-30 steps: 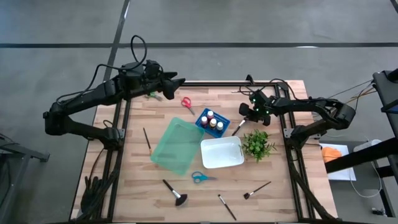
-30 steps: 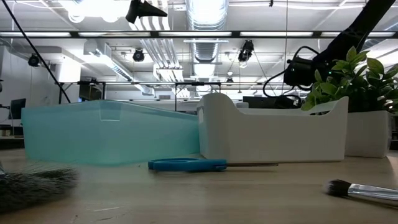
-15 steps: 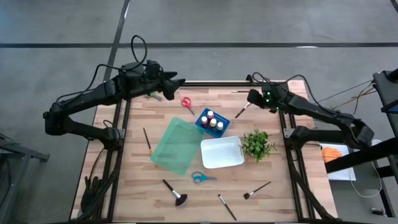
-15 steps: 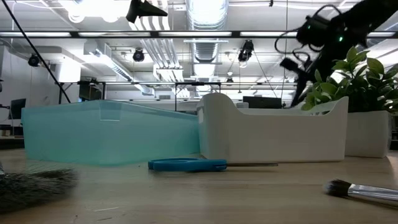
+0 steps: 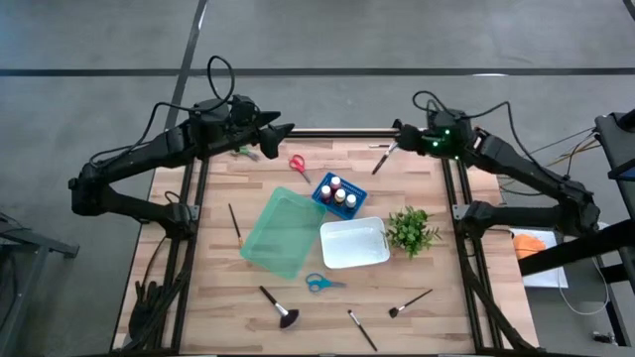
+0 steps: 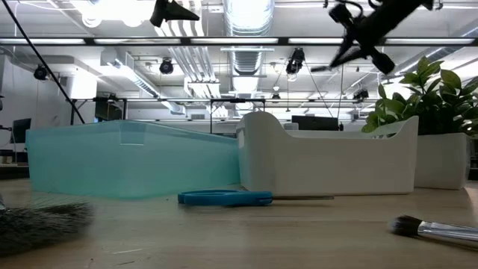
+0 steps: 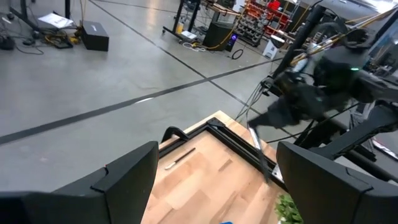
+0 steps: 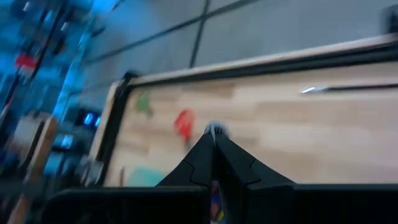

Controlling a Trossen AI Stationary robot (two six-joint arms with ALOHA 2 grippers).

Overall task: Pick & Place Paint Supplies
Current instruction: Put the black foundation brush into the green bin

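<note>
My right gripper (image 5: 400,142) is high over the table's far right corner, shut on a slim dark brush (image 5: 383,162) that slants down from it. My left gripper (image 5: 282,129) hovers open over the far left edge, touching nothing. On the table lie red scissors (image 5: 298,164), green scissors (image 5: 241,152), blue scissors (image 5: 319,283) and brushes (image 5: 235,220) (image 5: 279,308) (image 5: 362,330) (image 5: 409,302). Small paint bottles stand in a blue crate (image 5: 338,193). My right gripper pinches the brush near its upper end (image 5: 394,149) between the two shut fingers. In the right wrist view a pale tip (image 8: 216,129) pokes out past the fingertips. The brush is lifted clear of the table and hangs slanting toward the near left.
A teal bin (image 5: 283,230) and a white bin (image 5: 353,243) sit mid-table, with a small leafy plant (image 5: 412,230) to the right of the white bin. Another thin brush (image 8: 336,88) lies near the far edge. Dark frame rails (image 5: 451,198) border the table.
My right gripper has risen with the brush from beside the blue crate and gone toward the far edge, tipping from steeply down to nearer level. The brush has come off the table and now hangs clear.
</note>
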